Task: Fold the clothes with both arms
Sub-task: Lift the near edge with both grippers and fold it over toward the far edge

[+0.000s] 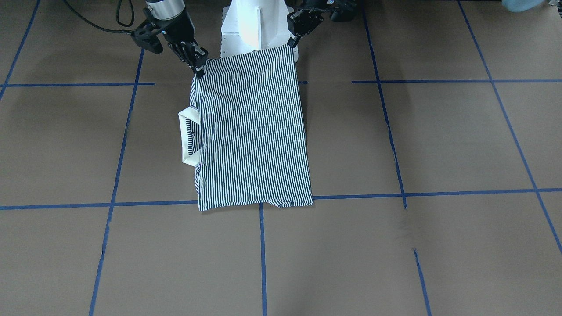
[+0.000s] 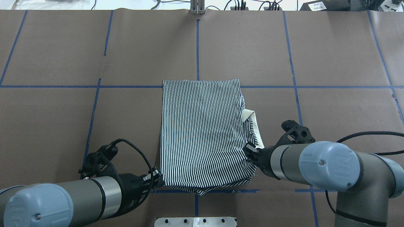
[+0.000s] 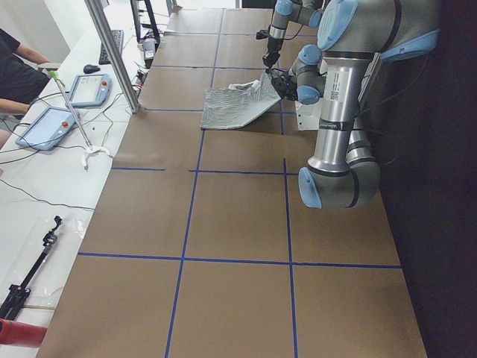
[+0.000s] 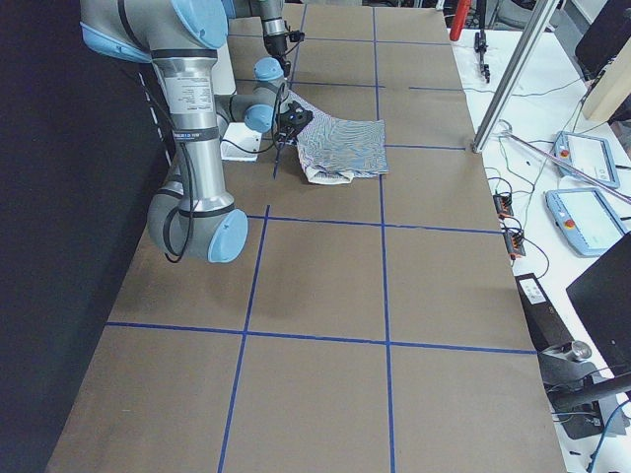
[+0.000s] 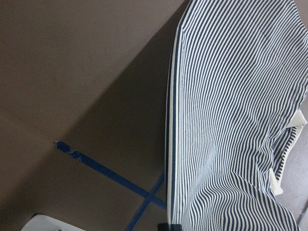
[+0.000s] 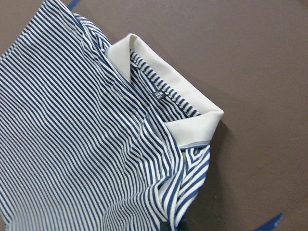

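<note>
Stripes run along the long axis of the folded polo shirt (image 2: pixel 202 135), which stretches from the robot's side towards the far side of the surface (image 2: pixel 63 47). Its cream collar (image 2: pixel 256 132) sticks out sideways at the robot's right. From overhead the shirt looks flat. The exterior left view shows its near edge raised off the surface while the far edge rests by a blue tape line (image 2: pixel 268 86). The left claw (image 2: pixel 157 180) is closed on the near-left corner and the right claw (image 2: pixel 249 151) pinches the near-right corner. Only the right wrist view shows the collar's striped inside with a small dark label (image 6: pixel 159 95).
</note>
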